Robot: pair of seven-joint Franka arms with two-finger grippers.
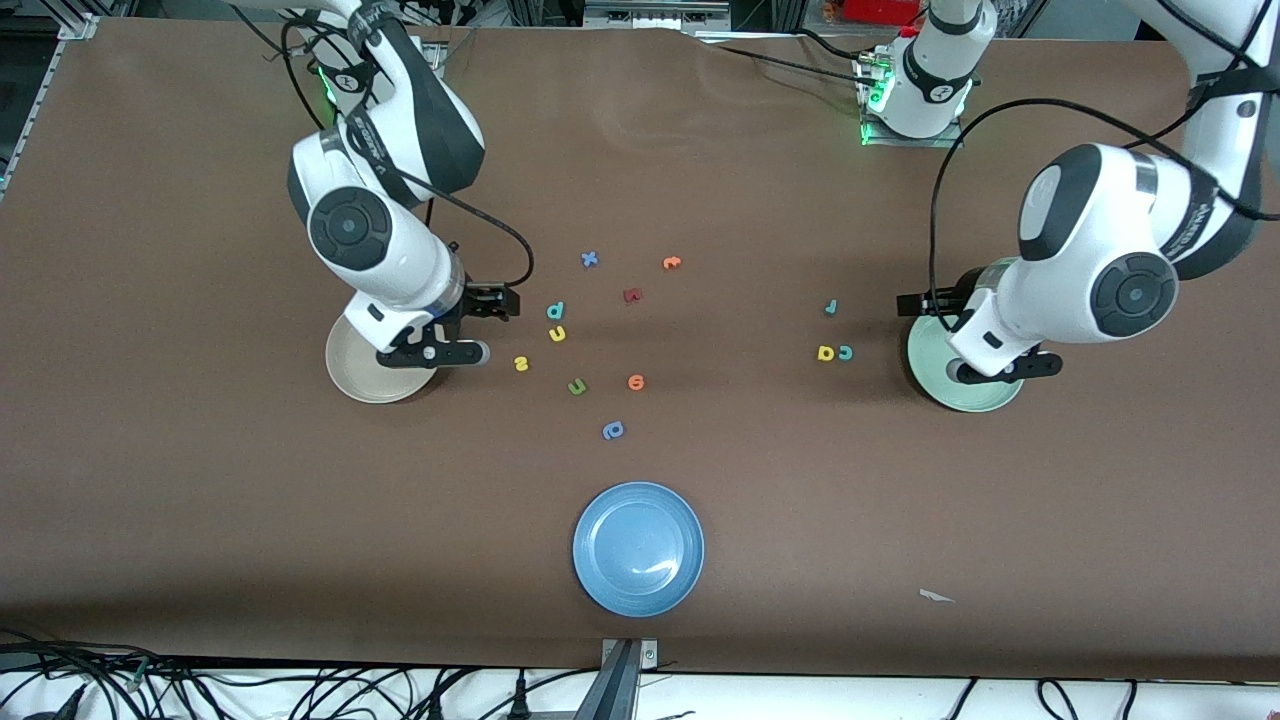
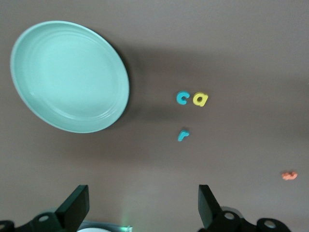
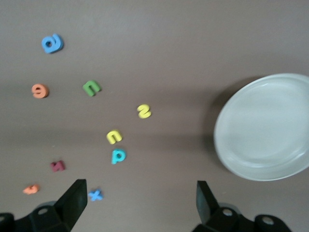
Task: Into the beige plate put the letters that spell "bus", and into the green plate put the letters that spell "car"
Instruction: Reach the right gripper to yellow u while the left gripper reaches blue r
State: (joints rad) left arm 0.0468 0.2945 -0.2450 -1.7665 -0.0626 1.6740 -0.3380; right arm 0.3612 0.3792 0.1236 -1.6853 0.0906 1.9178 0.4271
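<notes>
Beige plate (image 1: pixel 372 372) under right hand (image 1: pixel 470 328); left hand (image 1: pixel 965 340) over green plate (image 1: pixel 962 372); both wide open, empty.

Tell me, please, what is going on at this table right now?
Nothing has been sorted yet. The left tool hangs open over the green plate, the right tool open over the beige plate. Both plates are empty; the b, u, s letters and c, a, r letters lie on the table.
</notes>
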